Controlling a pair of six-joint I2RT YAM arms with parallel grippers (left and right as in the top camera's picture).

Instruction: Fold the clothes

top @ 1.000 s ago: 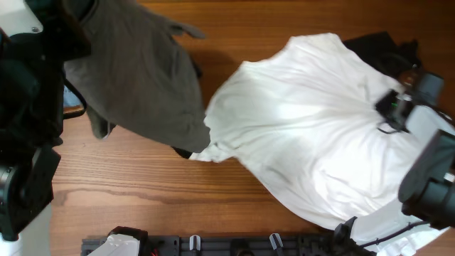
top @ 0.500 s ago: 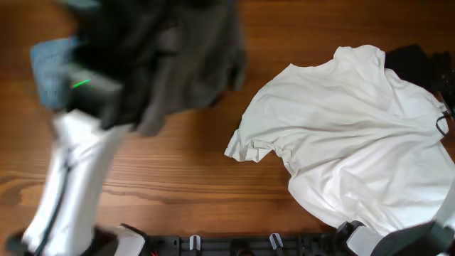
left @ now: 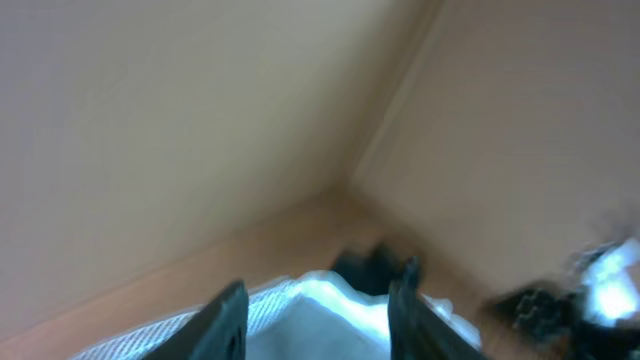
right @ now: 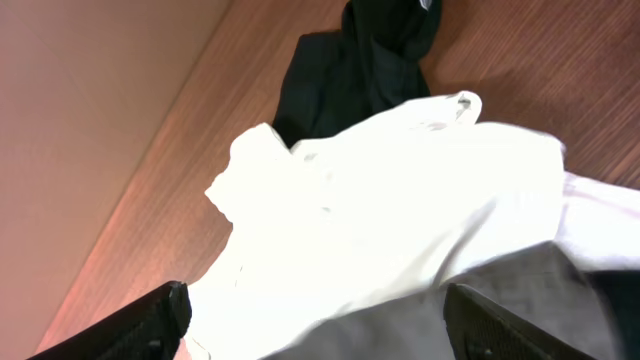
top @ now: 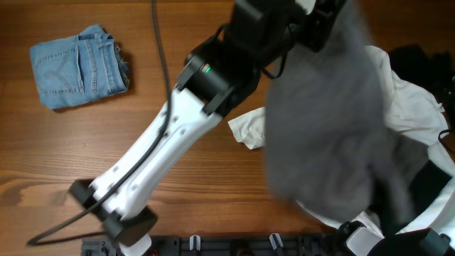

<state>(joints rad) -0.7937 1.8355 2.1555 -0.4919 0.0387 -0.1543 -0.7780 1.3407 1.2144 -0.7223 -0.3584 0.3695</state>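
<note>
Folded denim shorts (top: pixel 78 67) lie far left on my desk (top: pixel 213 185). Left gripper (left: pixel 320 295), nothing pinched between its opening fingers, has let go of the blurred grey shorts (top: pixel 327 135) up over the white garment (top: pixel 416 107). Black garment (top: pixel 423 60) sits top right. Right gripper (right: pixel 330 310) gapes wide, empty, above the white garment.

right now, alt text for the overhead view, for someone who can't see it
The white left arm reaches diagonally from bottom left across a wooden table, a motion-blurred grey garment at its far end covering much of a crumpled white garment on the right. Folded light-blue denim shorts lie at top left.
</note>
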